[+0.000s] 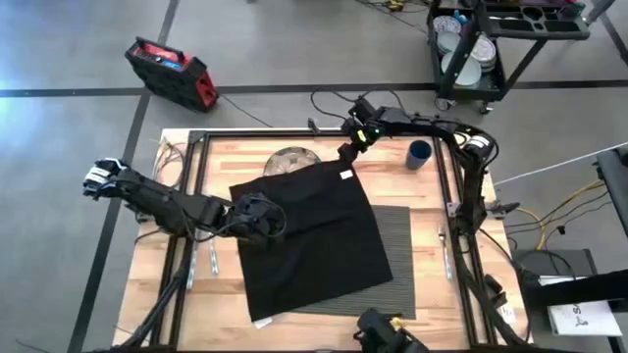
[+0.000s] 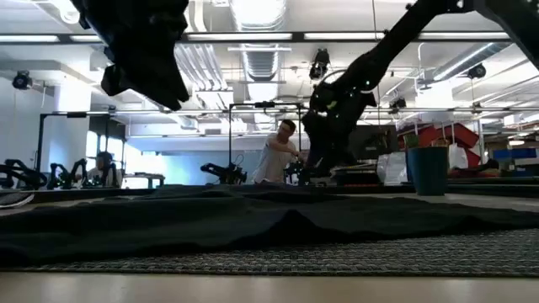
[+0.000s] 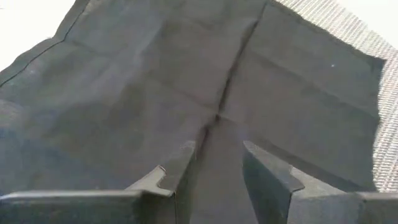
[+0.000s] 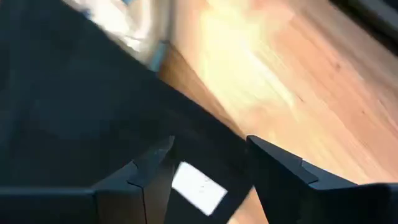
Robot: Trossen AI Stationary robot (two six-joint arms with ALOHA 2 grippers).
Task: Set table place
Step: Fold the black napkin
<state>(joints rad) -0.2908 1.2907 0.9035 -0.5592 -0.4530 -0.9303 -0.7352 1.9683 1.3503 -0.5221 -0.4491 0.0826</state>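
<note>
On the floor beyond the far left of the table lies a red and black tool case [image 1: 169,71]. The light butcher-block wooden tabletop [image 1: 235,157] sits inside a black metal tube frame [image 1: 196,186]. The left gripper [image 1: 263,218] hangs over the left edge of a large plain black cloth napkin [image 1: 314,235]; in the left wrist view its jaws stand a little apart just above the creased cloth [image 3: 186,74], holding nothing. The napkin is spread at a slant and covers most of the large rectangular dark grey ribbed placemat [image 1: 392,255], which shows only along the napkin's right side and near edge and lies on the tabletop right of centre. A round patterned plate [image 1: 287,160] lies at the far side, partly under the napkin's far edge. The right gripper [image 1: 348,152] is at the napkin's far right corner, by a small white tag [image 1: 345,175]; in the right wrist view its jaws are parted with the corner and tag [image 4: 198,186] between them, and I cannot tell whether they pinch the cloth. Right of it stands a dark blue cup [image 1: 419,154], apart from the napkin. On the floor farther right stands a wheeled cart of dishes [image 1: 481,49]. In the low view a person [image 2: 276,153] stands in the room behind
</note>
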